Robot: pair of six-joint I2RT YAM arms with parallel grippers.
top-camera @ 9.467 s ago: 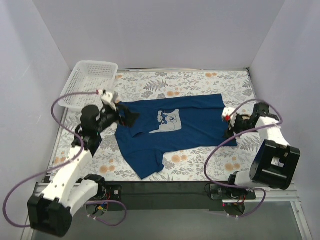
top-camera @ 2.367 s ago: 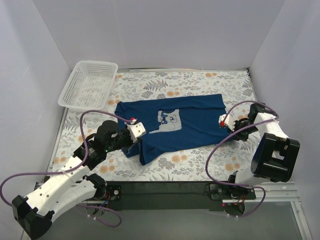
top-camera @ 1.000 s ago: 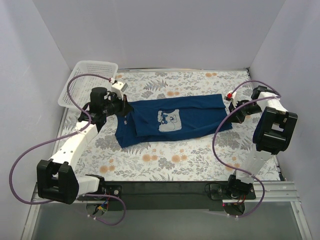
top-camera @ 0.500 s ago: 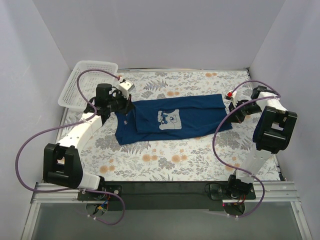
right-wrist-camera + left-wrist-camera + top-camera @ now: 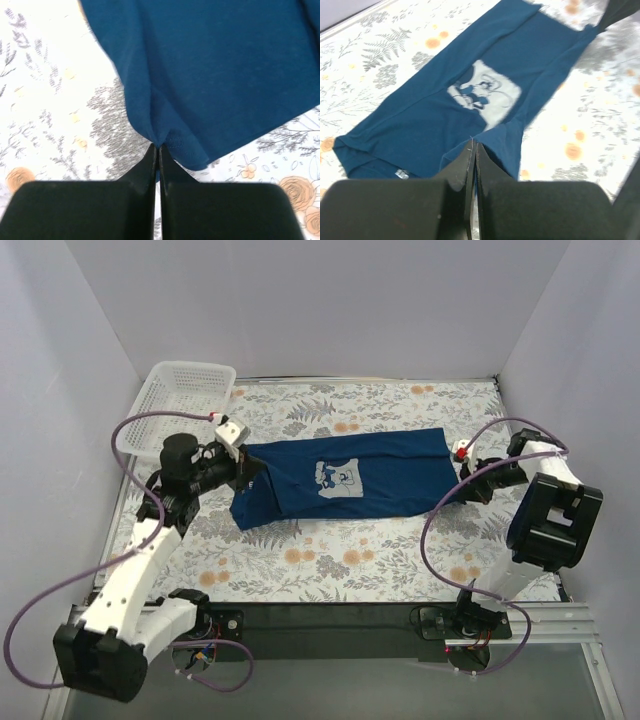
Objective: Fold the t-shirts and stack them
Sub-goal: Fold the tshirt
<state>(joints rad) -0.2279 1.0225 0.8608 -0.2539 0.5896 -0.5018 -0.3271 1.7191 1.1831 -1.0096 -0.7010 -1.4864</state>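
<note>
A dark navy-blue t-shirt (image 5: 385,472) lies across the middle of the floral-patterned tabletop (image 5: 400,555), stretched into a long band from left to right. Its light grey cartoon print (image 5: 337,478) faces up, a little left of the band's middle. At the left end a loose flap of the fabric spreads toward the near edge of the tabletop.

The left end effector (image 5: 247,471) is at the shirt's left end. In the left wrist view its fingers are pressed together, pinching a raised ridge of the blue fabric at their tips (image 5: 473,146), with the print (image 5: 485,95) beyond them.

The right end effector (image 5: 451,494) sits at the shirt's right end, at the near corner. In the right wrist view its fingers are likewise clenched, gripping the stitched hem of the t-shirt (image 5: 215,75) where the cloth gathers to a point at their tips (image 5: 156,147). The cloth around the pinch is drawn up off the tabletop.

A white plastic mesh basket (image 5: 190,368) stands at the far left corner, apart from the shirt.
</note>
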